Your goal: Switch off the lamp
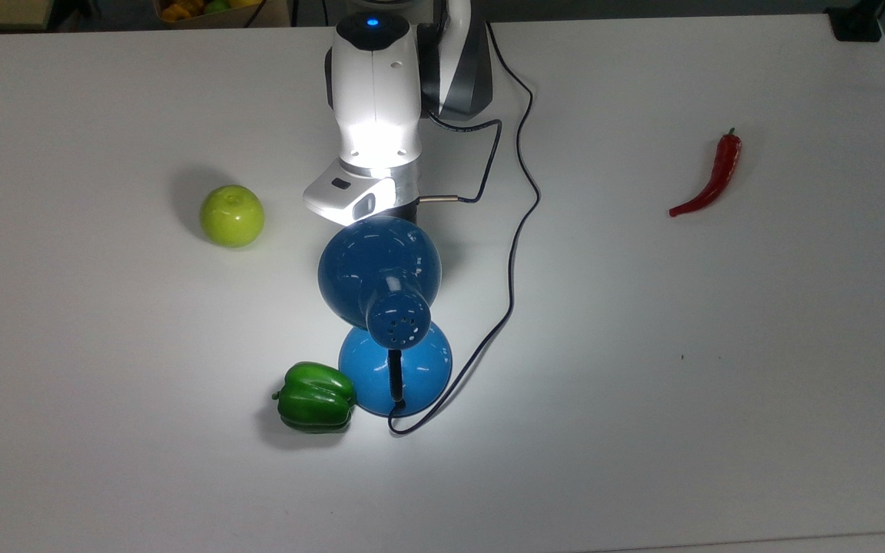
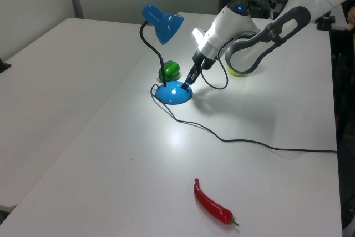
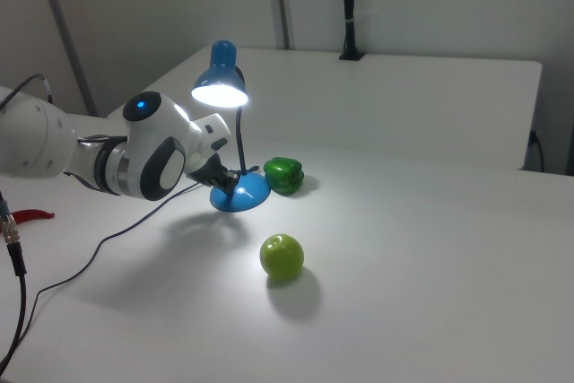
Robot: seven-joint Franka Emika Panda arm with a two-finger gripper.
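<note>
Glossy blue lamp [image 2: 166, 54] stands mid-table [image 1: 719, 384], still lit, green pepper [image 1: 314, 396] touching its dome base; hard slick shell, light and tippy on that thin neck, so press the switch on the base straight down, don't grip. Gripper [image 2: 187, 80] tip sits at the base top; jaws' state: can't tell, prob. together. Box [image 1: 220, 9] w/ fruit at far edge.
</note>
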